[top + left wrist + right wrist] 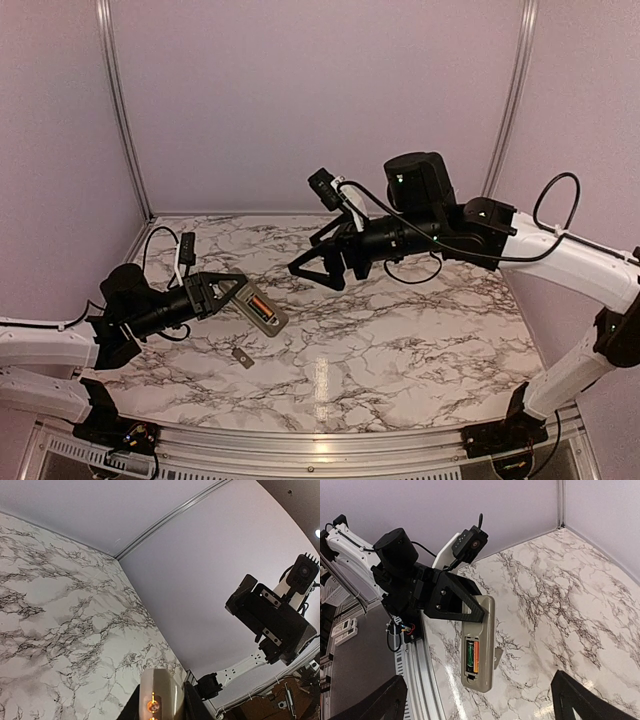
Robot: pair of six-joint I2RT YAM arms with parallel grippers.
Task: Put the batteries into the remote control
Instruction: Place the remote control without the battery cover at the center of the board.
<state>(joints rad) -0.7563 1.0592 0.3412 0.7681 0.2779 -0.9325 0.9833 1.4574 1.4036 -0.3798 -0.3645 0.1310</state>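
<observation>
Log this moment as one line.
left end effector: shut on remote control; batteries: both seated; right end effector: open, raised; cover: on table

Left wrist cam doesn't give much: the remote (161, 692) is chopped off by the bottom edge, so only its tip shows. The orange battery (152, 706) is a blurry glow there, and the left hand (161, 709) is just dark slivers at that edge.

On the right wrist cam, the right hand (313, 276) only pokes two dark fingertips (382, 702) in at the bottom corners. The left hand covers the remote's top end, and the little grey cover piece (498, 656) sits half tucked behind the remote.

The dark battery (469, 657) is too small to pick out from the top cam. The remote's button side faces away in every view.
</observation>
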